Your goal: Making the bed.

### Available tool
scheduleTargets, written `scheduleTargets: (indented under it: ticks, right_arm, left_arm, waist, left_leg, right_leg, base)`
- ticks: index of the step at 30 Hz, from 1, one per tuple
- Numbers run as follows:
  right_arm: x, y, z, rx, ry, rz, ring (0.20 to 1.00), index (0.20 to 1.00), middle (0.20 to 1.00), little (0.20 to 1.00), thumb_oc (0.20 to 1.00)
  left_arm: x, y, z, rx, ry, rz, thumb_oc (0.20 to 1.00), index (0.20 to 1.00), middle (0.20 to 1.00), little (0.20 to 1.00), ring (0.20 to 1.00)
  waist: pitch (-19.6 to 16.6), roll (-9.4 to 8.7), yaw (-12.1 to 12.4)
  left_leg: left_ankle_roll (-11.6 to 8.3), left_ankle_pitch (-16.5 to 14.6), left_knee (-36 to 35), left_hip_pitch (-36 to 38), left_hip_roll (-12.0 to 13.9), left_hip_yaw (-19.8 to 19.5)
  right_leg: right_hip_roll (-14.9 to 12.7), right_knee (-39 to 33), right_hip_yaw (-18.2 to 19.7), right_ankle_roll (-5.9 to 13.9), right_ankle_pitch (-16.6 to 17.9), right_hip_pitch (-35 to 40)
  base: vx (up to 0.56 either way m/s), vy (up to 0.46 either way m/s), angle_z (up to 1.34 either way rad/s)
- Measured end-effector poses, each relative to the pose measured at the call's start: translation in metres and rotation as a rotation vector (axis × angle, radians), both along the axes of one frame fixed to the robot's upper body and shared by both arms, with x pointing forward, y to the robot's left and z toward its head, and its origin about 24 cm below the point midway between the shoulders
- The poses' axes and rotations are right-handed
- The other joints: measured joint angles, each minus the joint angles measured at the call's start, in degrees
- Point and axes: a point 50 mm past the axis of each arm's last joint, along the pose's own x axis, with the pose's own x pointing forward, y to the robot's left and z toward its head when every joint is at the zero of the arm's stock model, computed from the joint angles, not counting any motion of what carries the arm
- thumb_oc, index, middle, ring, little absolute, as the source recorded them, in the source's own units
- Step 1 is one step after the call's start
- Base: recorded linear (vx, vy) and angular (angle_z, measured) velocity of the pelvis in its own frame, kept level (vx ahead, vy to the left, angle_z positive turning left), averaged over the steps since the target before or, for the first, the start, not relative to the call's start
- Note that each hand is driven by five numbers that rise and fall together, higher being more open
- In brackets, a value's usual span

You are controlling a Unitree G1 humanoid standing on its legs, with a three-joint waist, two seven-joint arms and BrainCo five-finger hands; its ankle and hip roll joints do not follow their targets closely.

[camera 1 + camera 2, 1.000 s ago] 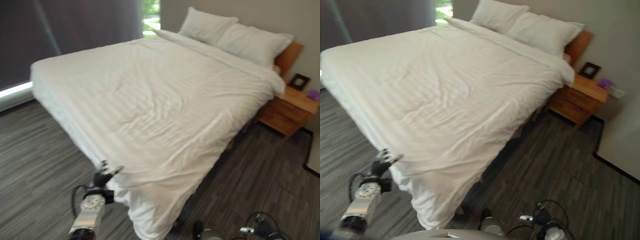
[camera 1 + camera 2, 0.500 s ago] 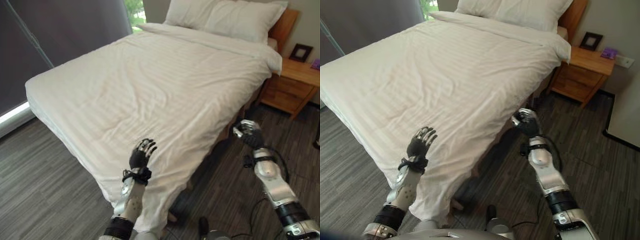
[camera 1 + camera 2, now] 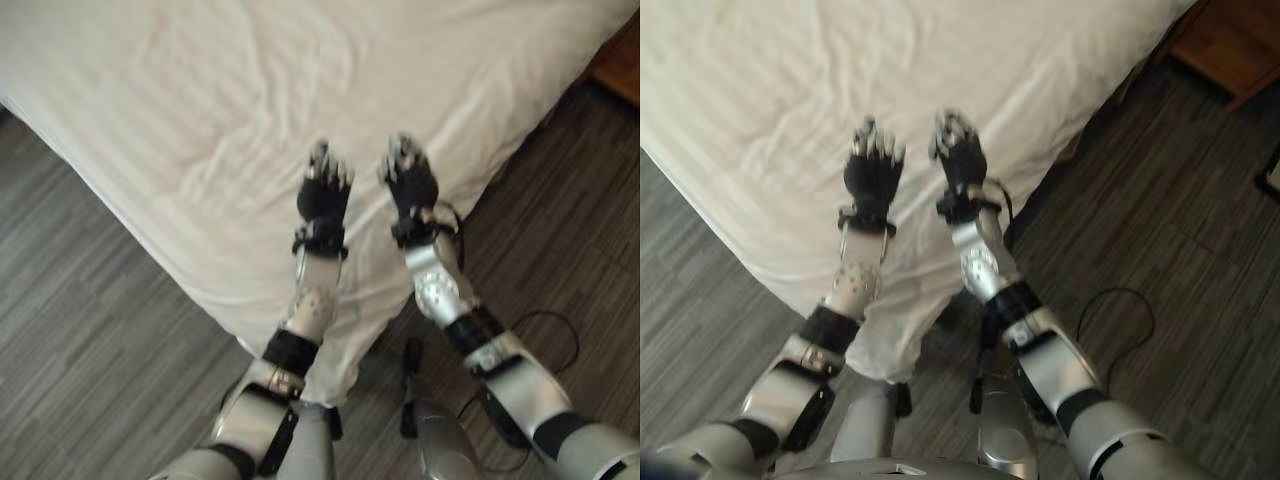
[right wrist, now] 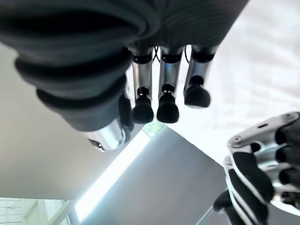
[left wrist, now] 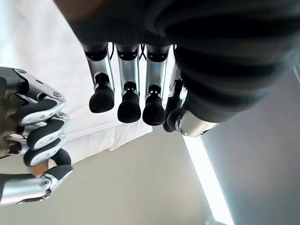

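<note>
Grey wood floor (image 3: 90, 300): beneath the bed's near corner.
Left hand (image 3: 324, 190): raised above duvet, fingers closed, holding nothing.
Right hand (image 3: 408, 180): just beside it, likewise empty.
White duvet (image 3: 200, 110): spread over the bed, lightly wrinkled, corner draping floorward.

Both robot hands (image 3: 325, 192) (image 3: 410, 180) above duvet (image 3: 200, 90).

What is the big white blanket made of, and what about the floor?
The blanket looks like soft white cloth, probably cotton: it has faint woven stripes, wrinkles, and hangs limp over the bed's corner. The floor looks like grey wood planks or a wood-look laminate, matte, with long streaky grain lines. The pictures can't settle which.
</note>
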Motion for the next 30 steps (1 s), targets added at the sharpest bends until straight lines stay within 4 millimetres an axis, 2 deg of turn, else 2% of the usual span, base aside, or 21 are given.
scheduleTargets:
  ticks: [3, 7, 8, 11, 12, 15, 18, 20, 21, 22, 23, 24, 26, 28, 30]
  right_arm:
    - [0.001, 0.000, 0.003, 0.026, -0.008, 0.010, 0.200, 0.200, 0.200, 0.200, 0.200]
    - [0.004, 0.003, 0.000, 0.077, 0.026, 0.010, 0.200, 0.200, 0.200, 0.200, 0.200]
    - [0.006, 0.005, -0.005, 0.069, 0.043, 0.008, 0.200, 0.200, 0.200, 0.200, 0.200]
    - [0.007, 0.011, 0.007, 0.067, -0.026, 0.015, 0.200, 0.200, 0.200, 0.200, 0.200]
    - [0.009, 0.012, 0.004, 0.055, -0.022, 0.018, 0.200, 0.200, 0.200, 0.200, 0.200]
    - [0.014, 0.011, -0.006, 0.046, 0.021, 0.019, 0.200, 0.200, 0.200, 0.200, 0.200]
    - [0.018, -0.012, -0.047, 0.117, 0.171, -0.021, 0.200, 0.200, 0.200, 0.200, 0.200]
    - [0.013, -0.046, -0.085, 0.203, 0.283, -0.122, 0.200, 0.200, 0.200, 0.200, 0.200]
    - [0.008, -0.068, -0.108, 0.242, 0.349, -0.197, 0.200, 0.200, 0.200, 0.200, 0.200]
    - [0.000, -0.099, -0.141, 0.278, 0.472, -0.314, 0.200, 0.200, 0.200, 0.200, 0.200]
    - [-0.021, -0.143, -0.185, 0.309, 0.641, -0.473, 0.200, 0.200, 0.200, 0.200, 0.200]
    - [-0.051, -0.185, -0.221, 0.324, 0.783, -0.627, 0.200, 0.200, 0.200, 0.200, 0.200]
    - [-0.115, -0.245, -0.264, 0.321, 0.974, -0.865, 0.200, 0.200, 0.200, 0.200, 0.200]
    - [-0.173, -0.286, -0.281, 0.257, 1.083, -1.017, 0.200, 0.200, 0.200, 0.200, 0.200]
    - [-0.208, -0.309, -0.285, 0.191, 1.142, -1.090, 0.200, 0.200, 0.200, 0.200, 0.200]
  left_arm:
    - [0.001, 0.001, 0.008, -0.021, -0.031, 0.019, 0.200, 0.200, 0.200, 0.200, 0.200]
    - [0.012, -0.014, 0.020, -0.084, -0.013, -0.012, 0.200, 0.200, 0.200, 0.200, 0.200]
    - [0.014, -0.018, 0.018, -0.082, 0.002, -0.017, 0.200, 0.200, 0.200, 0.200, 0.200]
    - [0.021, -0.025, 0.028, -0.077, -0.029, -0.004, 0.200, 0.200, 0.200, 0.200, 0.200]
    - [0.025, -0.024, 0.027, -0.068, -0.022, 0.004, 0.200, 0.200, 0.200, 0.200, 0.200]
    - [0.031, -0.017, 0.016, -0.031, 0.016, 0.005, 0.200, 0.200, 0.200, 0.200, 0.200]
    - [0.034, 0.004, -0.028, -0.005, 0.142, -0.004, 0.200, 0.200, 0.200, 0.200, 0.200]
    - [0.027, 0.025, -0.067, -0.034, 0.231, 0.028, 0.200, 0.200, 0.200, 0.200, 0.200]
    - [0.021, 0.036, -0.087, -0.056, 0.278, 0.054, 0.200, 0.200, 0.200, 0.200, 0.200]
    - [0.014, 0.045, -0.105, -0.054, 0.317, 0.072, 0.200, 0.200, 0.200, 0.200, 0.200]
    - [0.006, 0.053, -0.124, -0.020, 0.355, 0.083, 0.200, 0.200, 0.200, 0.200, 0.200]
    - [-0.001, 0.061, -0.139, -0.009, 0.382, 0.094, 0.200, 0.200, 0.200, 0.200, 0.200]
    - [-0.012, 0.082, -0.157, 0.024, 0.411, 0.133, 0.200, 0.200, 0.200, 0.200, 0.200]
    - [-0.024, 0.115, -0.178, 0.005, 0.479, 0.220, 0.200, 0.200, 0.200, 0.200, 0.200]
    - [-0.035, 0.136, -0.198, 0.034, 0.575, 0.270, 0.200, 0.200, 0.200, 0.200, 0.200]
  waist:
    - [0.78, 0.10, 0.31]
    - [1.48, -0.01, 1.11]
    - [1.51, -0.13, 0.89]
    - [1.85, -0.72, -0.17]
    - [1.65, -1.00, -0.19]
    - [-0.35, -1.62, -0.20]
    - [-5.55, -1.91, -0.16]
    - [-8.71, -1.93, -0.14]
    - [-9.89, -1.91, -0.02]
    - [-11.04, -1.82, 0.16]
    - [-11.97, -1.43, 0.55]
    - [-12.63, -0.83, 1.20]
    - [-13.50, 0.65, 1.17]
    - [-13.71, 1.59, -0.64]
    - [-14.54, 2.84, -1.84]
  left_leg:
    - [-0.04, -0.04, 0.00, -1.12, -0.08, -0.09]
    - [0.40, 0.49, 0.02, -7.82, -0.13, -0.19]
    - [0.54, 0.65, 0.02, -9.60, -0.16, -0.11]
    - [0.66, 1.16, 0.01, -14.34, -0.18, -0.34]
    - [0.64, 1.23, 0.03, -14.58, -0.25, -0.24]
    - [0.36, 1.02, 0.01, -14.68, -0.11, -0.16]
    - [-0.05, 0.65, 0.00, -14.24, -0.31, 0.13]
    - [-0.46, -0.02, 0.00, -12.67, -0.38, 0.57]
    - [-0.47, -0.32, -0.01, -11.68, -0.37, 0.99]
    - [-0.74, -0.79, -0.06, -10.78, -0.37, 1.10]
    - [-0.66, -1.18, -0.22, -9.87, -0.38, 1.16]
    - [-0.56, -1.51, -0.32, -9.23, -0.38, 1.23]
    - [-0.57, -2.03, -0.36, -8.59, -0.32, 1.53]
    - [-0.67, -2.94, -0.37, -6.69, 0.20, 3.24]
    - [-1.27, -3.74, -0.37, -4.33, 1.10, 4.42]
  right_leg:
    - [-0.02, 0.00, -0.08, 0.10, -0.25, -1.01]
    - [-0.06, 0.02, -0.19, -0.28, 0.59, -7.66]
    - [-0.10, 0.02, -0.05, -0.25, 0.79, -9.56]
    - [-0.01, 0.02, -0.02, -0.13, 1.17, -14.22]
    - [0.05, 0.04, 0.12, -0.13, 1.34, -14.57]
    - [-0.05, 0.02, 0.60, 0.74, 0.63, -14.98]
    - [-0.30, 0.00, 1.23, 1.04, 0.37, -14.81]
    - [-0.45, 0.00, 1.55, 1.41, -0.11, -13.45]
    - [-0.48, -0.02, 1.67, 1.42, -0.41, -12.55]
    - [-0.53, -0.02, 1.78, 1.64, -0.78, -11.72]
    - [-0.55, -0.11, 1.79, 1.76, -1.19, -10.75]
    - [-0.56, -0.26, 1.81, 1.81, -1.49, -10.16]
    - [-0.50, -0.23, 1.98, 2.06, -1.81, -9.81]
    - [0.03, -0.04, 3.04, 2.08, -2.06, -8.48]
    - [0.77, -0.05, 3.56, 1.99, -2.53, -6.80]
  base:
    - [-0.04, 0.006, 0.03]
    - [-0.05, -0.005, 0.00]
    - [0.00, 0.000, 0.00]
    - [-0.04, -0.006, -0.01]
    - [-0.07, -0.011, -0.06]
    - [0.05, 0.010, -0.06]
    - [0.08, 0.007, -0.04]
    - [0.08, -0.002, -0.05]
    - [0.07, 0.006, -0.06]
    - [0.06, 0.006, -0.04]
    - [0.06, 0.012, -0.03]
    - [0.06, 0.010, -0.03]
    - [0.05, 0.022, -0.16]
    - [0.05, 0.023, -0.40]
    - [0.05, 0.010, -0.35]
